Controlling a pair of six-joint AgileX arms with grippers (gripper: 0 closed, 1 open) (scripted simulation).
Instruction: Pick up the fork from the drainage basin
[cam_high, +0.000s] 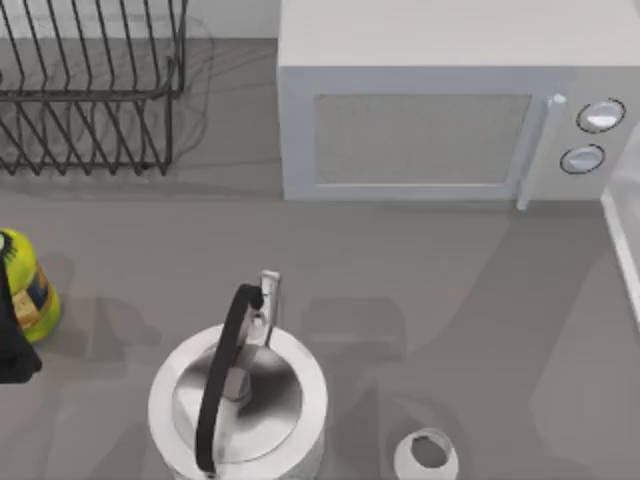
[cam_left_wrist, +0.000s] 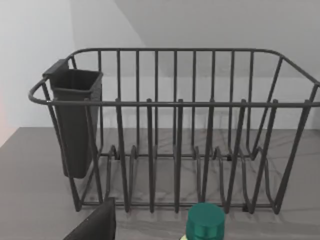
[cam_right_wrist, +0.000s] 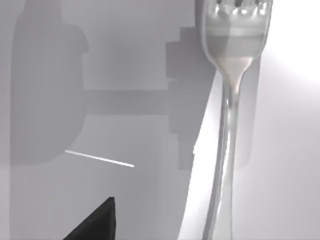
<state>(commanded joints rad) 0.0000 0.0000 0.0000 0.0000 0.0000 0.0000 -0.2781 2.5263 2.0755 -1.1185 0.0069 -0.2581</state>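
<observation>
The fork (cam_right_wrist: 227, 125) is a shiny silver utensil seen close up in the right wrist view, tines at one end and a slim handle running away from them. It lies along the edge of a bright white surface (cam_right_wrist: 292, 150), the drainage basin, whose white rim (cam_high: 622, 225) shows at the right edge of the top view. A black part of my right gripper (cam_right_wrist: 95, 222) hangs just over the grey surface beside the fork handle and does not touch it. My left gripper (cam_high: 12, 345) is parked at the table's left edge.
A steel kettle (cam_high: 240, 400) with a black handle stands front centre, with a small white cup (cam_high: 426, 455) to its right. The microwave (cam_high: 440, 110) is at the back. A wire dish rack (cam_left_wrist: 175, 140) stands back left, with a yellow bottle (cam_high: 28, 285), green-capped (cam_left_wrist: 205, 220).
</observation>
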